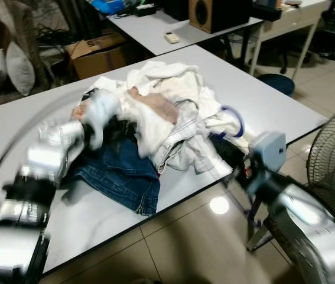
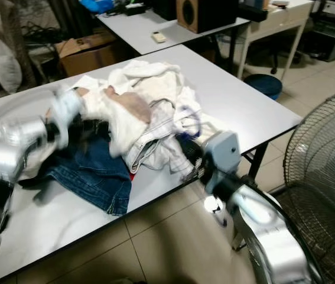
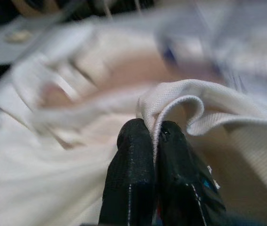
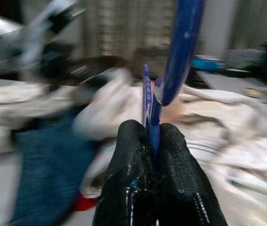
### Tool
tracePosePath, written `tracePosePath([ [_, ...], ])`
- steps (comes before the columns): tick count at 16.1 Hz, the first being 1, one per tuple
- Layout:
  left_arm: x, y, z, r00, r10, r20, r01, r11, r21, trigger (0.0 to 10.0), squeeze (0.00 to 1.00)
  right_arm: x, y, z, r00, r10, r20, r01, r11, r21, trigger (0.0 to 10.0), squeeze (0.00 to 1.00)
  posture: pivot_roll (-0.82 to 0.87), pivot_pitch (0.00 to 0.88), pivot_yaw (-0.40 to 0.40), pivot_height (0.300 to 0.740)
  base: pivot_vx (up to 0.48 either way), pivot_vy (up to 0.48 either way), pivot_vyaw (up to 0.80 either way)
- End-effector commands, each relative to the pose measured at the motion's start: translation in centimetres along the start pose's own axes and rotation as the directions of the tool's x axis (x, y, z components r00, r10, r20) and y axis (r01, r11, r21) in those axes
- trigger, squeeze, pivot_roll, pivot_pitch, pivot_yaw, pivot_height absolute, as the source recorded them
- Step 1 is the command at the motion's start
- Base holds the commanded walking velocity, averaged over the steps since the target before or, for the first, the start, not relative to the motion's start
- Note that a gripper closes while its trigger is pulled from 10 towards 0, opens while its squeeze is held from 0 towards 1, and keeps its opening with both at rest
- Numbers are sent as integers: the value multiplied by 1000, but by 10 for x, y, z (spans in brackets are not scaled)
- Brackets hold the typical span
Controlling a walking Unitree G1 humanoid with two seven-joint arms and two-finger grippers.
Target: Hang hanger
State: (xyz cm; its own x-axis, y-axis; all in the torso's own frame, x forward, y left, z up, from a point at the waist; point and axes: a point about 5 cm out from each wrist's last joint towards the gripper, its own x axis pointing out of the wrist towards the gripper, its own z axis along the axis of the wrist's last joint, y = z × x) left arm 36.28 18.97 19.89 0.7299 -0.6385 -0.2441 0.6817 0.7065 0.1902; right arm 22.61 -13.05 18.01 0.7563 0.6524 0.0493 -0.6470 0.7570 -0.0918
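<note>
A blue plastic hanger point(image 4: 180, 52) stands up between the fingers of my right gripper point(image 4: 151, 129), which is shut on it. Its hook point(image 1: 236, 120) curls out at the right side of a heap of white clothes point(image 1: 167, 112) on the grey table point(image 1: 273, 94). The right gripper sits at the table's front edge, beside the heap. My left arm point(image 1: 55, 154), blurred, reaches into the heap's left side. The left gripper point(image 3: 156, 129) is shut on a fold of white cloth point(image 3: 218, 99). Blue jeans point(image 1: 123, 174) lie under the heap at the front.
A standing fan point(image 1: 332, 154) is close on the right of my right arm. Behind the table are a cardboard box point(image 1: 99, 53), a second table point(image 1: 155, 29) with a speaker point(image 1: 214, 13), and a blue bucket point(image 1: 276, 83). Tiled floor lies in front.
</note>
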Motion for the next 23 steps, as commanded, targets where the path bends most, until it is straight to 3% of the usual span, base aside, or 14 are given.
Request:
tracePosePath([
  [1, -2, 8, 14, 997, 44, 68, -38, 995, -88, 0, 0, -4, 7, 6, 997, 78, 3, -78, 997, 12, 10000, 0, -140, 0, 162, 740, 0, 0, 0],
  [2, -3, 11, 21, 993, 61, 99, -48, 990, -131, 0, 0, -7, 8, 8, 995, 104, -2, -104, 995, 13, 10000, 0, -141, 0, 163, 740, 0, 0, 0],
  [3, -4, 18, 41, 980, 117, 160, -80, 972, -220, 0, 0, -16, 11, 14, 982, 186, -17, -186, 982, 22, 10000, 0, -142, 0, 163, 740, 0, 0, 0],
  [4, -5, 21, 46, 977, 136, 167, -97, 970, -224, 0, 0, -19, 11, 16, 977, 210, -27, -210, 977, 25, 10000, 0, -142, 0, 163, 740, 0, 0, 0],
  [6, -10, 27, 72, 964, 169, 207, -127, 971, -201, 0, 0, -28, 13, 15, 953, 286, -101, -284, 958, 30, 10000, 0, -142, 0, 164, 740, 0, 0, 0],
  [8, -13, 23, 82, 972, 135, 193, -107, 983, -146, 0, 0, -22, 7, 12, 967, 230, -109, -229, 973, 21, 10000, 0, -135, 0, 162, 740, 0, 0, 0],
  [10, -15, 15, 86, 981, 102, 165, -92, 993, -71, 0, 0, -9, 11, 13, 967, 245, -76, -241, 969, 53, 10000, 0, -124, 0, 156, 740, 0, 0, 0],
  [14, -13, 5, 80, 992, 71, 108, -70, 997, -19, 0, 0, 15, 13, 11, 963, 264, -45, -261, 962, 76, 10000, 0, -113, 0, 146, 740, 0, 0, 0],
  [17, -19, 8, 73, 994, 103, 34, -105, 993, 62, 0, 0, 22, -5, 9, 985, 161, -67, -160, 987, 21, 10000, 0, -109, 0, 140, 740, 0, 0, 0],
  [18, -28, 13, 66, 992, 124, -24, -121, 986, 117, 0, 0, 22, -35, 15, 999, -28, -34, 27, 999, -18, 10000, 0, -109, 0, 140, 740, 0, 0, 0],
  [19, -33, 14, 64, 993, 112, -42, -107, 987, 118, 0, 0, 20, -54, 21, 987, -161, 13, 161, 987, -25, 10000, 0, -111, 0, 140, 740, 0, 0, 0],
  [21, -40, 11, 66, 998, 51, -27, -49, 997, 62, 0, 0, 18, -75, 28, 960, -273, 60, 272, 962, 11, 10000, 0, -110, 0, 137, 740, 0, 0, 0],
  [23, -43, 1, 73, 998, -40, 49, 42, 998, -50, 0, 0, 21, -71, 32, 974, -211, 85, 211, 977, 13, 10000, 0, -105, 0, 135, 740, 0, 0, 0],
])
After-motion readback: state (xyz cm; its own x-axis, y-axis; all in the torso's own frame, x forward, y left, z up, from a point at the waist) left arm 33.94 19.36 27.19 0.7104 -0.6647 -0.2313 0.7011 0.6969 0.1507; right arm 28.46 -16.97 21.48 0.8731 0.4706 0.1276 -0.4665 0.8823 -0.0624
